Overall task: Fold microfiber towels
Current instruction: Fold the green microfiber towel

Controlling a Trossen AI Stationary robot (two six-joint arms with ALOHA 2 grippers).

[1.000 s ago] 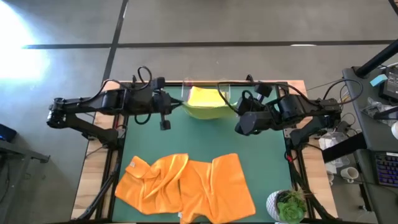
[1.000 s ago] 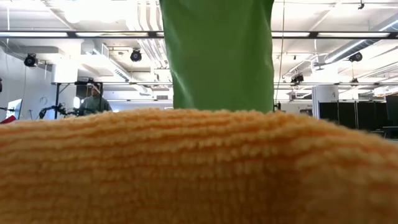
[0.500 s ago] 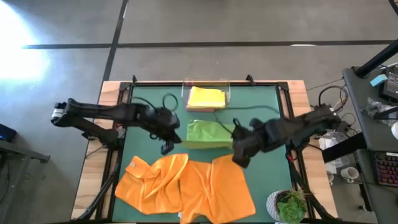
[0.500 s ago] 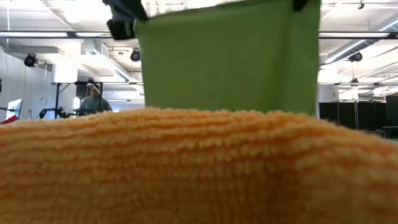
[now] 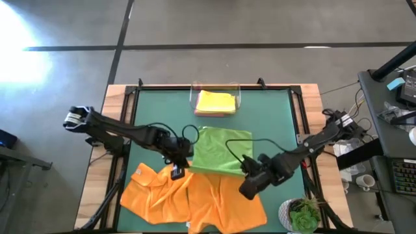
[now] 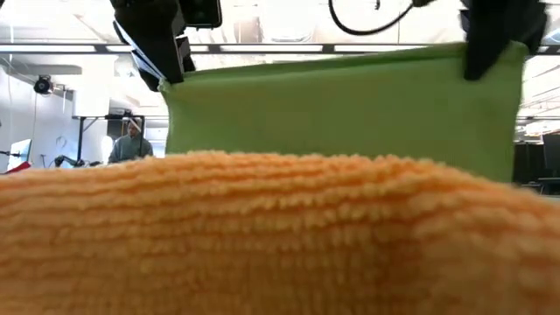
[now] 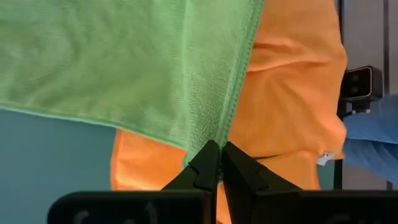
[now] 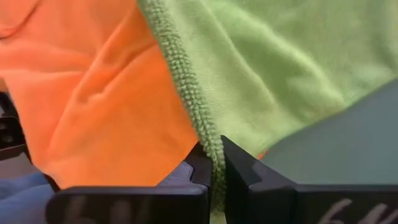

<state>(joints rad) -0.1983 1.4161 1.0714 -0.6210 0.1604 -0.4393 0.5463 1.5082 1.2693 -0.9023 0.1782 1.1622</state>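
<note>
Fuzzy looped orange cloth (image 6: pixel 262 236), soft matt green cloth (image 5: pixel 221 151)

Both arms now reach toward the table's near side, carrying the green towel (image 5: pixel 221 151) away from the clear tray (image 5: pixel 215 91) at the far edge. The left gripper (image 5: pixel 177 171) and right gripper (image 5: pixel 250 185) each pinch a corner, stretching the cloth wider above the orange towels (image 5: pixel 195 198).

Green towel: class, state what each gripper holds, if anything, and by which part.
Both hold the green towel stretched between them: the left gripper pinches one corner, the right gripper pinches the neighbouring corner, by the stitched hem, above the orange towels.
</note>
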